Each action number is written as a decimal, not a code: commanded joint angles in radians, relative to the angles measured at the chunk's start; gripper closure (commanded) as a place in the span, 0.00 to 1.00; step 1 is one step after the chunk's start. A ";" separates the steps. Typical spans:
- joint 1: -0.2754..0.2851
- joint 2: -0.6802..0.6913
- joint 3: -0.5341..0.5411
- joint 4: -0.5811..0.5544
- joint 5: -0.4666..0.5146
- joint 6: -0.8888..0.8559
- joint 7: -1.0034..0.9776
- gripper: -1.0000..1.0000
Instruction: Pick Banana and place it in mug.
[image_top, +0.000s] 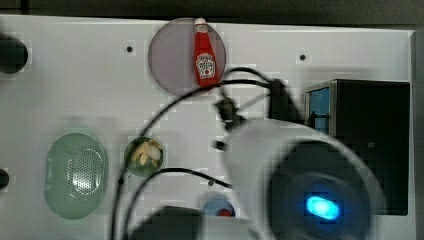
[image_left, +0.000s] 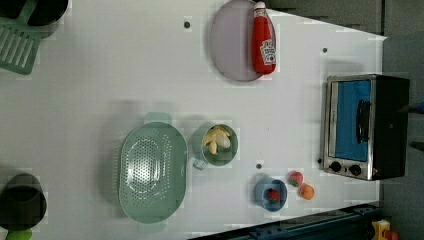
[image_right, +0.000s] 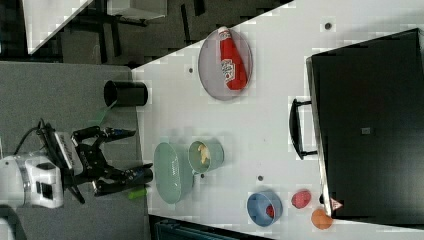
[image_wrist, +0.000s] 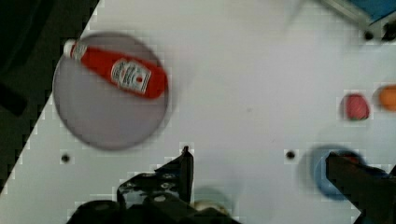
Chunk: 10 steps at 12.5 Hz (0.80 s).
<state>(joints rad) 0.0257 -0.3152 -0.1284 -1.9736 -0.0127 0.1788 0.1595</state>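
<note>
- A white surface (image_left: 100, 75) is carrying everything, with dark floor showing past its edges in the right view.
- Going from the left view's left: a pale green perforated dish (image_left: 152, 172) is lying just beside the mug (image_left: 218, 145), whose short handle is pointing toward the dish.
- The banana (image_left: 218, 140) is already sitting inside the mug, its pale yellow and cream pieces showing within the green rim; the top view is showing the same thing.
- Further toward the left view's right, a red ketchup bottle (image_left: 263, 42) is lying across a grey plate (image_left: 232, 42), a blue bowl (image_left: 270, 194) is holding something red, and a small red fruit (image_left: 295, 178) and an orange ball (image_left: 307, 191) are resting near a toaster oven (image_left: 362, 127).
- The hand (image_right: 127, 155) is hanging wide open and empty, well apart from the mug and off the surface's edge in the right view.
- Judging from this, placing looks done and the step in hand is clearing away. Doing it well means keeping the open fingers (image_right: 120, 133) clear of the mug's rim and the dish, and keeping the trailing cables from snagging the bottle.
- The bottle's label is white with dark lettering, but the writing is too blurred to read; nothing else is bearing legible text.
</note>
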 joint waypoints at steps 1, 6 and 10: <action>0.004 0.032 0.002 -0.010 0.012 -0.029 -0.145 0.00; 0.003 0.039 -0.001 -0.011 -0.016 -0.106 -0.146 0.00; 0.003 0.044 0.000 -0.012 -0.016 -0.102 -0.146 0.00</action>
<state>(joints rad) 0.0425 -0.2896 -0.1450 -1.9951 -0.0365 0.0894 0.0535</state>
